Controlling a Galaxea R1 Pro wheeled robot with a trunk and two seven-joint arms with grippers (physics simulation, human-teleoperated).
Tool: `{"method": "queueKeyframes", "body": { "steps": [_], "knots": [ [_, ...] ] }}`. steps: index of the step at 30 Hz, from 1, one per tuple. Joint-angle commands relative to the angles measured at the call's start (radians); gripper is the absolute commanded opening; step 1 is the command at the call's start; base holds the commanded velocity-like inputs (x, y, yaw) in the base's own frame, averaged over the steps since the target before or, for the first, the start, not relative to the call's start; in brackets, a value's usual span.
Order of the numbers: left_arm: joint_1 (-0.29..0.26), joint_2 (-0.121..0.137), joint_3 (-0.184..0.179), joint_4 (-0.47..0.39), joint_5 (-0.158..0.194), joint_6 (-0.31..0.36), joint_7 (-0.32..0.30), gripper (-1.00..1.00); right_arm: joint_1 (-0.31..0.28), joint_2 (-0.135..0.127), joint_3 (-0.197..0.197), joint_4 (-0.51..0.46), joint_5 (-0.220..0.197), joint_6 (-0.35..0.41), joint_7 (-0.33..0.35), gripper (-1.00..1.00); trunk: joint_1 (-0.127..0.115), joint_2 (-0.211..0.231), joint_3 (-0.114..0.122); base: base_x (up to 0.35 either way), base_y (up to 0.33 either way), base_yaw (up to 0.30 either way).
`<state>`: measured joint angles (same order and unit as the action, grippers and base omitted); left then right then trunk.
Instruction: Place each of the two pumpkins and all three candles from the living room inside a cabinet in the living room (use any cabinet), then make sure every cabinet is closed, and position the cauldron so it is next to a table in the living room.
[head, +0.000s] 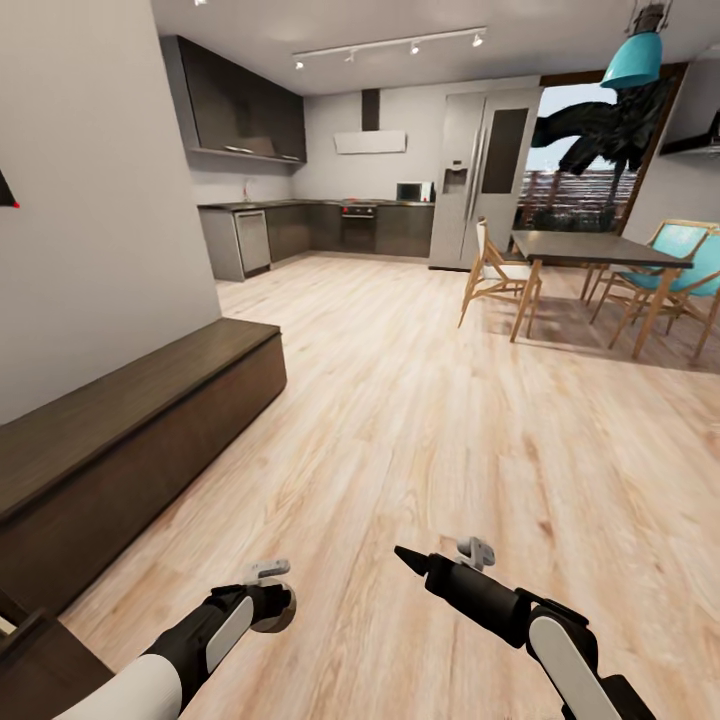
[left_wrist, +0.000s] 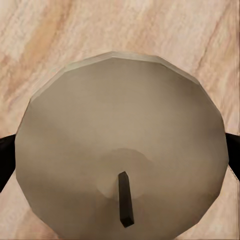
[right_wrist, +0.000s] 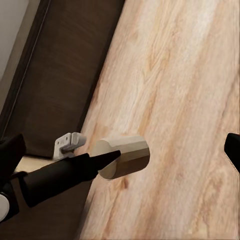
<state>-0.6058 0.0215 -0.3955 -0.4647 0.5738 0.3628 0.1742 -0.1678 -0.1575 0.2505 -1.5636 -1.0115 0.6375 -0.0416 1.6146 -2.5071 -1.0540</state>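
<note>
Even, bright daylight fills the room, coming from the window at the far right; the floor shows soft shadows under the dining table. Wrist views look soft, low-detail.

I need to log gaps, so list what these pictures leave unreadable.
- Left pincer: head view, tips covered by the candle it grips.
- Floor beneath the candle: left wrist view, blocked by the candle's face.
- Cabinet: head view, near end cut off by the picture edge, so drawer state unclear.
- Kitchen counter items: head view, too small.
</note>
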Motion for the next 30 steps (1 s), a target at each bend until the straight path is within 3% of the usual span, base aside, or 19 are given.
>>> {"method": "queueKeyframes", "body": {
  "steps": [1, 19, 23, 30],
  "knots": [
    [0.000, 0.002, -0.008, -0.003, 0.011, 0.004, 0.008, -1.00, -0.001, -0.001, 0.001, 0.000, -0.006, 0.002, -0.004, 1.00, 0.000, 0.000, 0.000, 0.000, 0.000, -0.270],
    [0.000, 0.002, -0.008, -0.003, 0.011, 0.004, 0.007, -1.00, -0.001, -0.001, 0.000, 0.000, -0.006, 0.002, -0.004, 1.00, 0.000, 0.000, 0.011, 0.000, 0.000, -0.273],
    [0.000, 0.002, -0.008, -0.003, 0.011, 0.004, 0.007, -1.00, -0.001, 0.000, -0.028, 0.005, -0.006, 0.004, -0.003, 1.00, 0.000, 0.000, 0.013, 0.000, 0.000, -0.280],
    [0.000, 0.002, -0.008, -0.003, 0.011, 0.004, 0.007, -1.00, -0.001, 0.000, -0.043, 0.010, -0.009, 0.005, -0.002, 1.00, 0.000, 0.000, 0.013, 0.000, 0.000, -0.282]
  ]
}}
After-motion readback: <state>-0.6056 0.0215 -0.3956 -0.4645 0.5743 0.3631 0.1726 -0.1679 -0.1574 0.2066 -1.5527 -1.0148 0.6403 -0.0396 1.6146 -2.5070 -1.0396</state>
